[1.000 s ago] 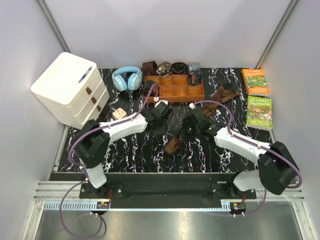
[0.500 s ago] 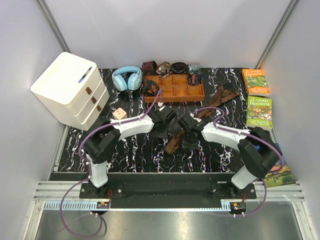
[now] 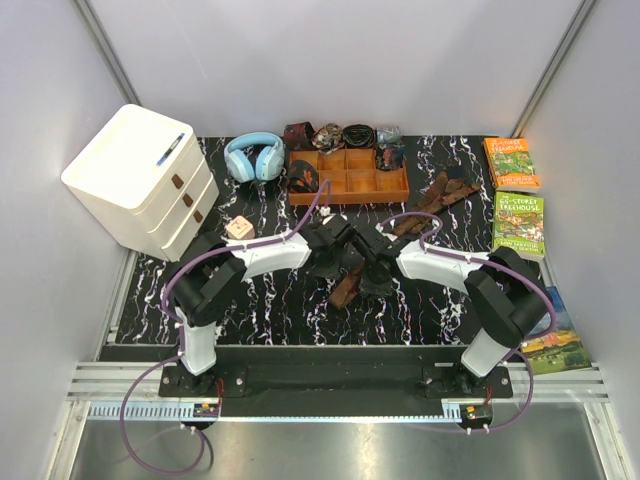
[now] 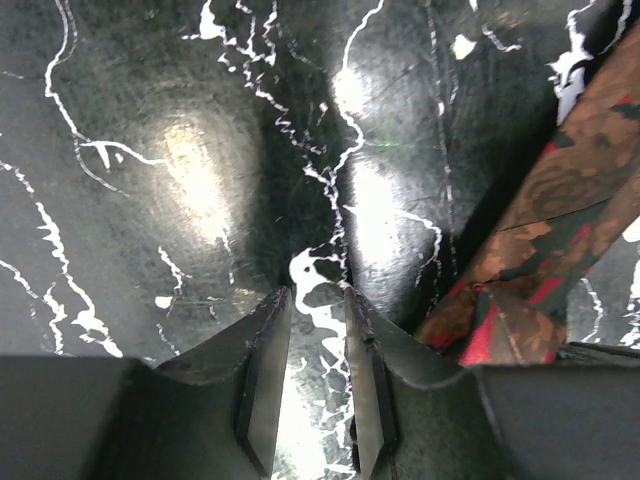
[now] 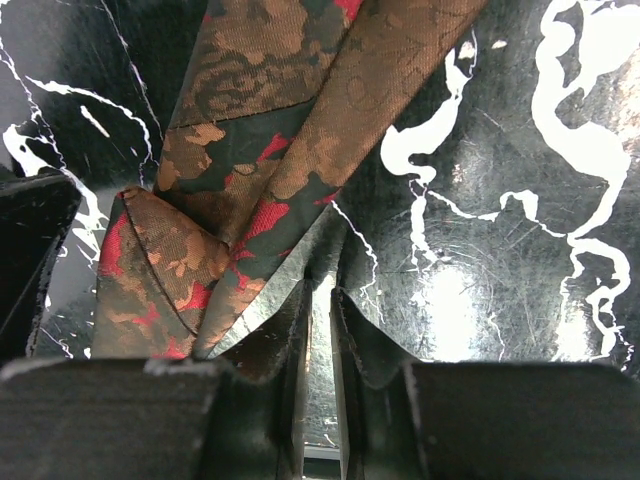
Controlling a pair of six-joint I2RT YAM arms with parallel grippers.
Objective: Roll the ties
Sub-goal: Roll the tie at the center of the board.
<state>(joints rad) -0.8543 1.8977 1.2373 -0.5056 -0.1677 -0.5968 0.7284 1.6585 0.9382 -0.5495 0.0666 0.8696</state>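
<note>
Right tool point(image 5: 320, 290) ajar, tie point(image 5: 260, 120) just beside

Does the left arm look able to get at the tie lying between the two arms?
Probably yes. The tie lies just beside the left end effector, with only bare table between them. The right end effector sits close at the tie's other side and might crowd it.
</note>
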